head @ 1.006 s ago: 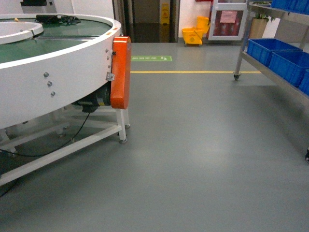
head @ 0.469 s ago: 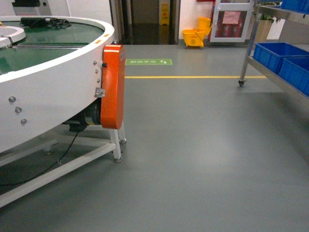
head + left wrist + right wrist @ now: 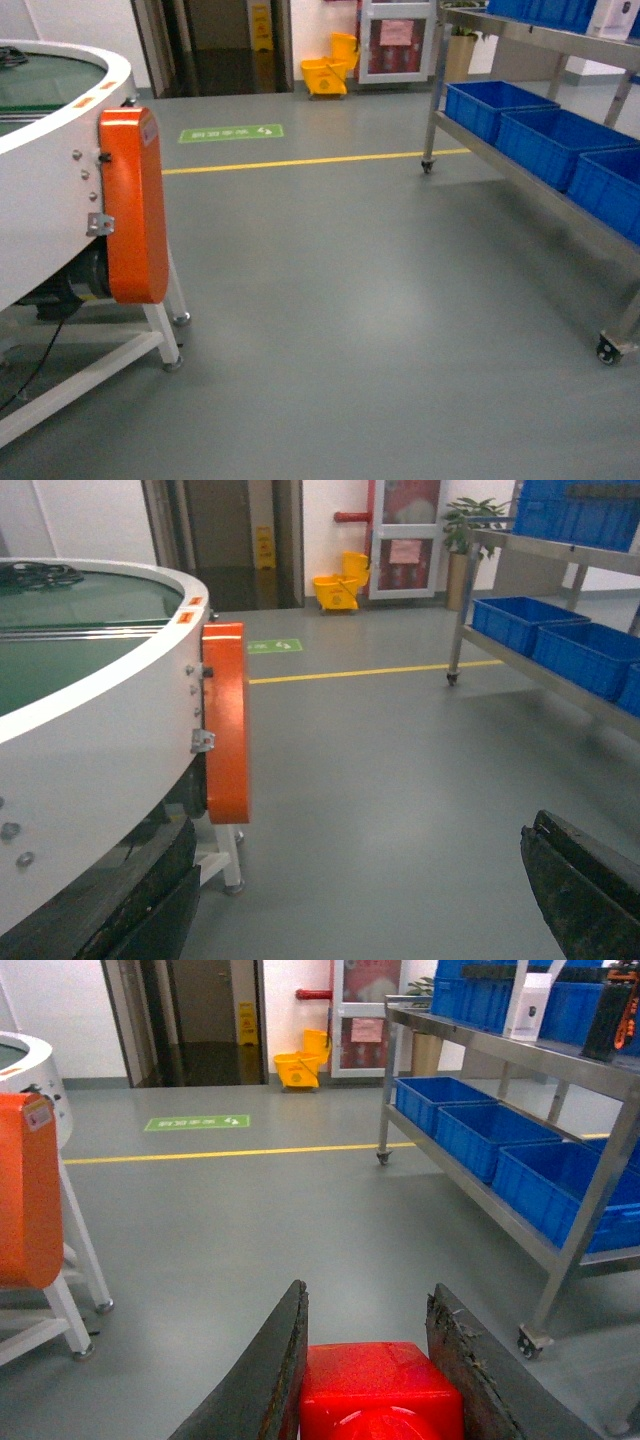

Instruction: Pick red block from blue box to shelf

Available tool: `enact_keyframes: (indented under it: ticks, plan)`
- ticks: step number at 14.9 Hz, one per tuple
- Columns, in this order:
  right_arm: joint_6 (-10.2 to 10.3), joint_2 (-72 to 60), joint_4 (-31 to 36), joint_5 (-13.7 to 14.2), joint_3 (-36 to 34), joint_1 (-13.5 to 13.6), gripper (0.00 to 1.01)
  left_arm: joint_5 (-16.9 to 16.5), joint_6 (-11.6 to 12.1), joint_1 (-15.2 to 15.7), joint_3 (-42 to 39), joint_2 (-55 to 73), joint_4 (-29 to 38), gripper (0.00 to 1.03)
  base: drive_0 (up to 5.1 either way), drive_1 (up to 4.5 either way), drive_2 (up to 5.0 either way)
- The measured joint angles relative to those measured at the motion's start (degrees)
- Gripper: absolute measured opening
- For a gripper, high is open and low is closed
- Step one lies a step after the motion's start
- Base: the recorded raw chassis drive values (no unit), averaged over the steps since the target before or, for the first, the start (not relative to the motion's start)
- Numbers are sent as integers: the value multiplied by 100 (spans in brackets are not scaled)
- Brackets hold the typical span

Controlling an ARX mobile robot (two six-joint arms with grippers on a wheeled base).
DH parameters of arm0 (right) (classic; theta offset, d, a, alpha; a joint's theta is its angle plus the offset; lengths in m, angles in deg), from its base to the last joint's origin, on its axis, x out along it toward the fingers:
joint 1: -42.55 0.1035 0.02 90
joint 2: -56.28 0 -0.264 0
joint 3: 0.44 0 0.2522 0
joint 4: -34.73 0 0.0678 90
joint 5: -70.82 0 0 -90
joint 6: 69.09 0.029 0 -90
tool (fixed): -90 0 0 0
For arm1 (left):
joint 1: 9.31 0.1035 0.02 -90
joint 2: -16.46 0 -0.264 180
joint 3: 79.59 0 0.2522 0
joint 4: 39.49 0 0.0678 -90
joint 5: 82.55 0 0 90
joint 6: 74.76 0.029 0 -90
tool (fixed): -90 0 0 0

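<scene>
Right wrist view shows the right end effector (image 3: 365,1355) closed on the red block (image 3: 380,1392), whose glossy top sits between the two dark fingers at the bottom of the frame, so the block is already out of the blue box. The left end effector (image 3: 350,890) is spread wide with nothing between its fingers, only grey floor (image 3: 400,750) beyond. Ahead and to the right stands the shelf (image 3: 520,180), a steel rack on casters whose lower tier carries dark blue crates (image 3: 545,140); on the left is the round white conveyor table (image 3: 50,180) with its orange guard (image 3: 135,205). My judgement is that the carrying leg is under way and the placing has yet to come. The main risk is the grip: only the upper face of the block shows, so how deep the fingers sit on its sides cannot be told, and a jolt from the wheeled base could shake a smooth plastic brick loose onto the floor. A second risk lies at the rack: its tiers look crowded with crates, so a careless reach could knock a crate rim or an upright, or drop the block into a crate rather than on the shelf itself.
</scene>
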Motion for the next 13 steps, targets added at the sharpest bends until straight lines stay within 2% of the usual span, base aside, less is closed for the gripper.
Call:
enact_keyframes:
  ticks: [13]
  plan:
    - [0,0,-2,0,0,0,29,2,0,-2,0,0,0,98,-6,425,-436]
